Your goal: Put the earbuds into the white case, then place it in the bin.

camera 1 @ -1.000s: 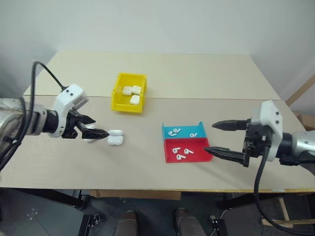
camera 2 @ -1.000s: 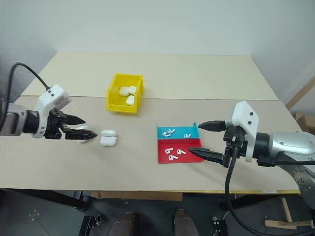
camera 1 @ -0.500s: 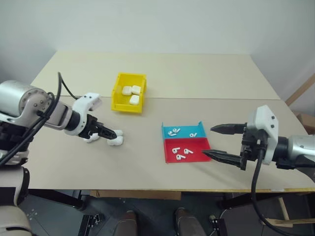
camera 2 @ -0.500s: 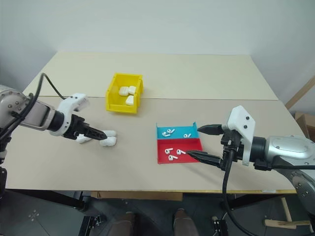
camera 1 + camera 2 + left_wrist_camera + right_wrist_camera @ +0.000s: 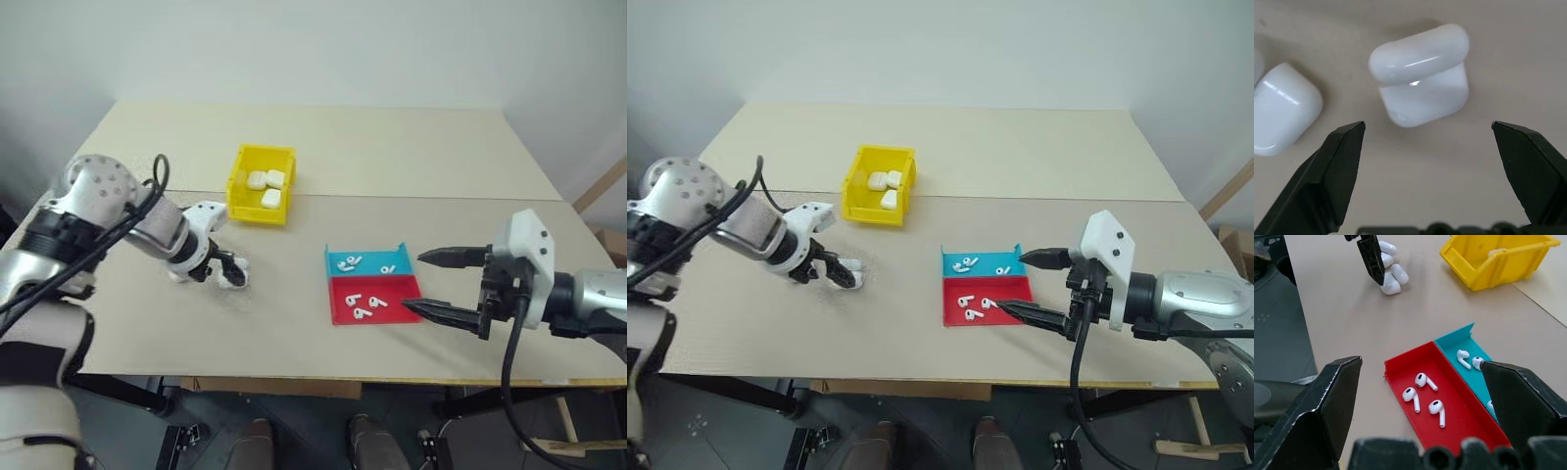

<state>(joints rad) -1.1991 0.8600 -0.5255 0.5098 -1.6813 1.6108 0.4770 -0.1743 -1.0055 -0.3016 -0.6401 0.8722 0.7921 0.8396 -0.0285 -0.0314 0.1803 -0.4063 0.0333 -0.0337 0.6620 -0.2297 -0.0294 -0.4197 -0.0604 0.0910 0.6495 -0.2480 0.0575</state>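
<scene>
A white case (image 5: 1422,73) sits on the table with its lid looking raised, and a second open case (image 5: 1283,107) lies beside it. My left gripper (image 5: 223,270) points down just above them, open, its fingers (image 5: 1339,161) straddling the lidded case without touching it. Three earbuds (image 5: 1422,396) lie in the red tray (image 5: 392,294), and more earbuds (image 5: 1464,357) lie in the blue tray (image 5: 367,262). My right gripper (image 5: 413,282) hovers open beside the trays, holding nothing. The yellow bin (image 5: 257,215) stands behind the cases and holds several white cases.
The blue and red trays sit one behind the other at mid table. The table's front edge (image 5: 323,377) runs close below them. Bare tabletop lies between the cases and the trays, and behind the bin.
My left arm has swung inward and its gripper has turned from slanting to pointing down over the two cases. The right gripper has stayed where it was.
</scene>
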